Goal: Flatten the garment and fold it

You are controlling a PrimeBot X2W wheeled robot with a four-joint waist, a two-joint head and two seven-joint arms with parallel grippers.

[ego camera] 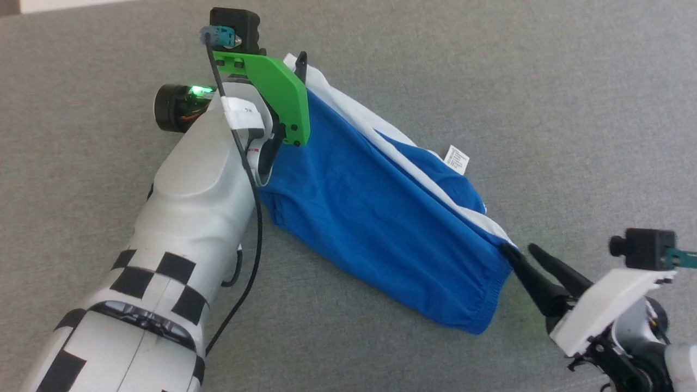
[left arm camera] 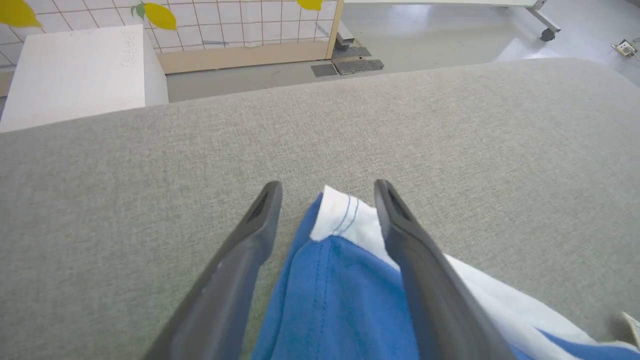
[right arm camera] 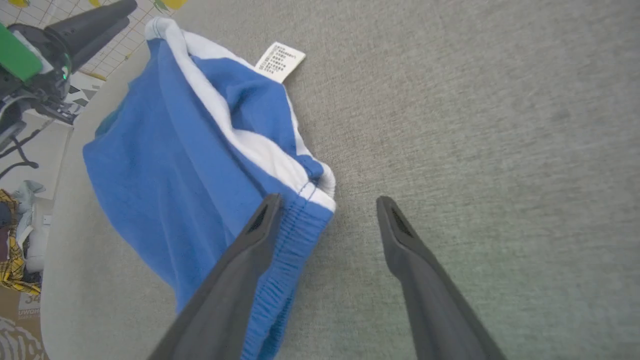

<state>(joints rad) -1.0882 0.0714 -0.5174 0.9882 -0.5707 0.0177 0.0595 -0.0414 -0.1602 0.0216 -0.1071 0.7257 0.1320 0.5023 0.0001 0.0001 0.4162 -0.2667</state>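
Garment [ego camera: 370, 218]: lying on the table [ego camera: 544, 81], stretched between the two grippers, doubled lengthwise and not yet flat.
Left gripper [left arm camera: 327, 192]: spread wide, clamping nothing; astride the garment's far corner, with white and blue cloth running back between the fingers toward the wrist.
Right gripper [right arm camera: 328, 201]: also spread, holding nothing; one finger lying over the gathered waistband [right arm camera: 295, 235], the other over bare table just beside the cloth.
Place by the tools: one end at the left gripper's tips, the other at the right gripper's tips; body of the cloth between the two, sagging toward the robot's side.
Weight: light, by the look of the thin cloth; likely no load on either arm.
Stiffness: none; soft and limp, sure to droop and fold on itself once lifted, and to drag along the table's cloth cover.
Slip: probably smooth sports fabric, apt to slide out of a shallow pinch.
Breakage: not fragile; overstretching a seam the only worry.
Where to grip: at the hems and corners, where the cloth is doubled and stitched. The elastic waistband corner suits the right gripper and the striped corner suits the left; a deep bite through both layers looks safest.
Stripe [ego camera: 375, 130]: white, along the edge away from the robot, running from one gripper to the other.
Tag [ego camera: 456, 159]: white, sticking out past that edge, nearer the right gripper.
Count: one garment, one tag, two grippers, four fingers; one stripe plain to see, a second not clear.
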